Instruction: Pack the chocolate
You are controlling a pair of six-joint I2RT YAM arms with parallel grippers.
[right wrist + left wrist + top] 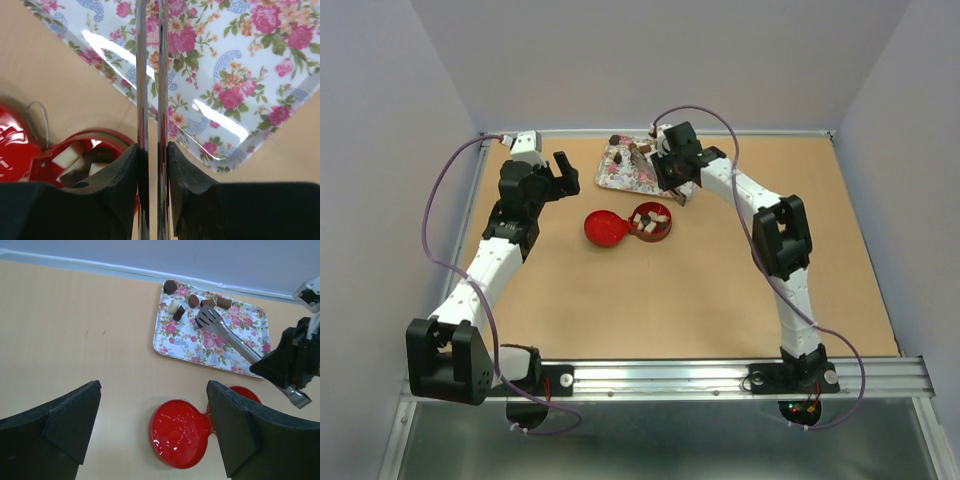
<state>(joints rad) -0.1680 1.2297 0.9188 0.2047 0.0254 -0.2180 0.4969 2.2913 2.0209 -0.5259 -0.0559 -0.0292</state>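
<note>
Several chocolate pieces (193, 301), dark brown, reddish-brown and cream, lie at the far end of the pink-flowered tray (186, 342). More pieces (651, 219) sit in the round red tin (652, 235); they also show in the right wrist view (67, 156). My right gripper (152, 150) is shut on the long metal tongs (149, 75) and holds them over the tray, tips near the pieces (209, 317). My left gripper (152, 390) is open and empty above the bare table, left of the tray and the tin's red lid (181, 432).
The red lid (604, 228) lies flat, touching the left side of the tin, hinged by a thin wire. The tray (620, 178) lies at the back of the tan table near the rear rail. The right arm (778, 235) reaches across the right side.
</note>
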